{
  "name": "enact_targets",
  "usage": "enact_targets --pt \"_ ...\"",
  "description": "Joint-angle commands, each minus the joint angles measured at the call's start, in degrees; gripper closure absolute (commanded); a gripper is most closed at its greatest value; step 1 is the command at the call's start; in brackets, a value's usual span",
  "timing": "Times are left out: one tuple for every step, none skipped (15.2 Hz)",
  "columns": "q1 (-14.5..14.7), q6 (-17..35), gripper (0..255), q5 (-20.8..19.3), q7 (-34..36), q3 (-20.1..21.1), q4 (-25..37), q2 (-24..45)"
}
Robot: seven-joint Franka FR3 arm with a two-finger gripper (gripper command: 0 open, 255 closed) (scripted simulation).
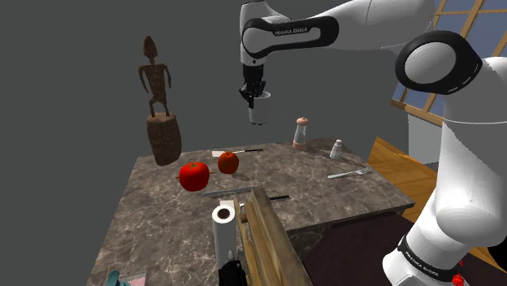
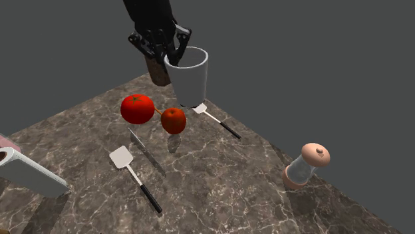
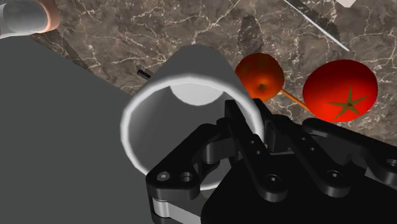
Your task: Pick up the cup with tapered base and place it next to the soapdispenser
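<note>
1. The claw (image 2: 174,50) is closed on the white cup (image 2: 187,74). It pinches one side of the rim wall, so the body hangs offset from the claw.
2. The cup is upright in the air, well clear of the desk (image 2: 219,186). It hangs roughly above the big tomato (image 2: 138,108) and the small one (image 2: 173,120).
3. The dispenser (image 2: 306,166) stands well apart from the cup, near the desk's edge at the second exterior view's lower right.
4. The lift looks done, so the step in hand is the carry. Travel level at this height, which clears the tomatoes and the spatula (image 2: 123,157).
5. Hold the wrist steady and go slowly, because a one-sided rim pinch may let the cup swing or slip.
6. Aim for bare desk just beside the dispenser, on the side facing the tomatoes. Allow for the cup's offset, so that its wall does not knock the dispenser over.
7. In the shoulder view a small shaker (image 1: 336,149) stands near the dispenser; stay off it and away from the desk's edge.
8. Lower straight down. The narrow base will likely tip easily, so open the claw only once the base sits flat, then withdraw upward.
</note>
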Motion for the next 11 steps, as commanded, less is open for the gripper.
enact_targets --pt "1.2 0.4 255 -0.2 2.0 0.6 -2.4 -1.8" --pt "1.9 0.6 255 -0.3 3.2 1.0 -3.6 -2.6" --pt "2.7 0.7 255 -0.3 4.4 1.4 -4.6 -3.3" --pt "3.4 0.8 255 -0.4 5.6 1.8 -5.5 -4.0" --pt "4.1 0.8 255 -0.5 6.8 2.3 -6.3 -4.6" --pt "4.8 0.9 255 -0.6 8.0 2.7 -7.1 -5.1" --pt "5.6 0.8 255 -0.7 9.2 3.1 -7.8 -5.6" --pt "6.3 0.8 255 -0.8 10.4 3.6 -8.3 -6.1" --pt "7.0 0.7 255 -0.9 11.7 4.1 -8.8 -6.4" --pt "7.8 0.6 255 -1.0 12.9 4.5 -9.3 -6.8" --pt "8.5 0.5 255 -1.1 14.2 5.0 -9.6 -7.0"
